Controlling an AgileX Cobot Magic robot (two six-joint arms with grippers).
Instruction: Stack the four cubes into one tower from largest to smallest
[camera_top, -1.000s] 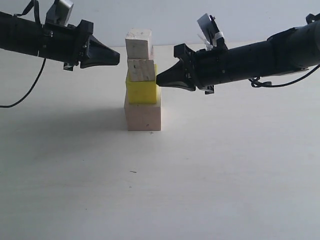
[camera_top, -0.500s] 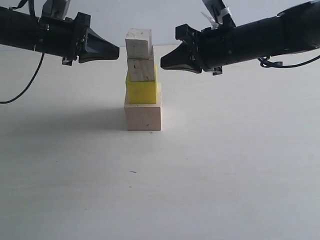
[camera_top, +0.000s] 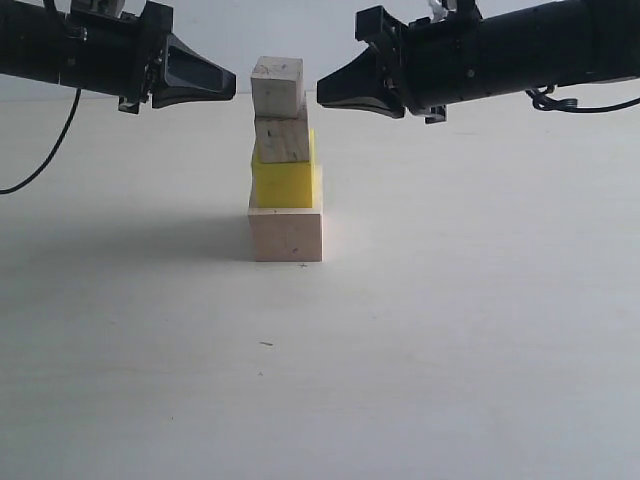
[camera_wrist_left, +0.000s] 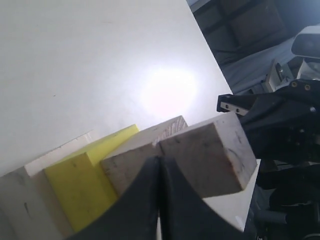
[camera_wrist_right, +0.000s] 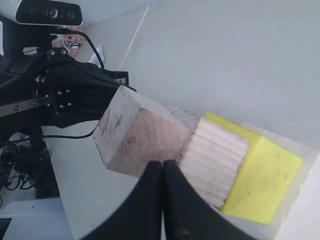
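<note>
The tower is up, standing on the white table a bit left of centre and toward the back: big pale cube at the bottom, yellow cube on it, then the medium pale cube, then the smallest pale cube on top, nudged a touch left. All four sit in one column. The left gripper and right gripper hang either side of the smallest pale cube, tips aimed at it, just beside but not touching, jaws pressed together on nothing
</note>
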